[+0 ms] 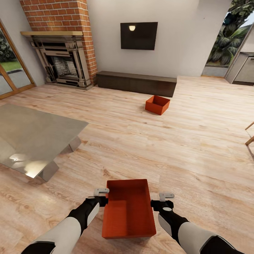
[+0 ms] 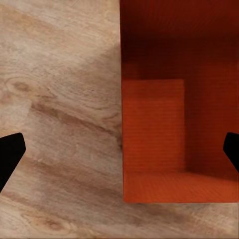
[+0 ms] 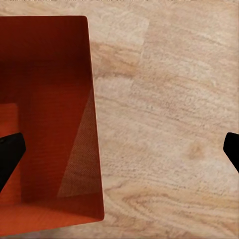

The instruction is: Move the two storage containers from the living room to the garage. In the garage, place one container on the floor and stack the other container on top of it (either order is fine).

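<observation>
One orange-red storage container [image 1: 128,208] sits on the light wood-plank living room floor [image 1: 183,141] right in front of me, between my two arms. My left gripper [image 1: 103,200] is open over the container's left long wall [image 2: 154,129], one finger outside and one over the inside. Over the right long wall [image 3: 50,114] my right gripper [image 1: 158,204] stands open the same way. The left gripper [image 2: 119,152] and the right gripper [image 3: 119,149] both have their black fingertips wide apart. The second storage container [image 1: 157,104] lies farther off, near the low dark cabinet [image 1: 137,83].
A low grey-topped table [image 1: 31,137] stands to the left. The brick fireplace [image 1: 65,53] and wall TV [image 1: 138,35] are at the far wall. A wooden chair leg [image 1: 249,134] pokes in at the right edge. An opening to outside [image 1: 225,42] is at far right.
</observation>
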`<state>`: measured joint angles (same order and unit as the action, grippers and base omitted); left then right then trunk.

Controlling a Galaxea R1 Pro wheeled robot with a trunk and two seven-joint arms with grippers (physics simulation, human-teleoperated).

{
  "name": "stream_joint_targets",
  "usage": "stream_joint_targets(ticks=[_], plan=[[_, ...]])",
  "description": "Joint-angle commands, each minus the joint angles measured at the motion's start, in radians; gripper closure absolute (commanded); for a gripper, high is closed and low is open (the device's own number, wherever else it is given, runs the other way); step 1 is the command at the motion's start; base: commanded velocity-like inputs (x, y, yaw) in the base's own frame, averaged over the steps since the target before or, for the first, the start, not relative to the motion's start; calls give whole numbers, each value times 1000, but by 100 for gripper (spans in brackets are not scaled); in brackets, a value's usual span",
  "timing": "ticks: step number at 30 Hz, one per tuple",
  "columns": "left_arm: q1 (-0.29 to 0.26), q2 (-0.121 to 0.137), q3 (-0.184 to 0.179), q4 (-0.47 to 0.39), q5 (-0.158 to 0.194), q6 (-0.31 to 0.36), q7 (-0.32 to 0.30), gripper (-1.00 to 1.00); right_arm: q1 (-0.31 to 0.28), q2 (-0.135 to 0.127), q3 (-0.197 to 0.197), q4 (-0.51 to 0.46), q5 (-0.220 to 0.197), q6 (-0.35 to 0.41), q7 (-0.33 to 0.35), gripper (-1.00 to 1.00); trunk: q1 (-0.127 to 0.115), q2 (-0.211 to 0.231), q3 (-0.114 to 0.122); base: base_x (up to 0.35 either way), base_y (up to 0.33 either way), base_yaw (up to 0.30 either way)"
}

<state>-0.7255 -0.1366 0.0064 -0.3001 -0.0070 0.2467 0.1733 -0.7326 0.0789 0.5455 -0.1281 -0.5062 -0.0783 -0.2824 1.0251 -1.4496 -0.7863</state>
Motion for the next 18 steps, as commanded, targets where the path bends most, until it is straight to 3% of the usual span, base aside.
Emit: stream_joint_targets(ticks=[1,8,9,18], plan=[[0,-1,1,-2,-1,1,4,-100,-1,0,8,1,-11,-5,-3,-100,0,0,-1,0,0,0],[0,-15,2,-12,0,-1,10,-100,-1,-1,10,1,-11,-5,-4,-100,0,0,-1,0,0,0],[0,-15,3,-15,0,0,37,-100,-1,-1,11,1,-11,-5,-3,-100,4,-7,-4,0,0,0],[0,-12,3,-10,1,-1,42,-100,-1,1,10,1,-11,-4,-3,-100,38,-70,-32,0,0,0]])
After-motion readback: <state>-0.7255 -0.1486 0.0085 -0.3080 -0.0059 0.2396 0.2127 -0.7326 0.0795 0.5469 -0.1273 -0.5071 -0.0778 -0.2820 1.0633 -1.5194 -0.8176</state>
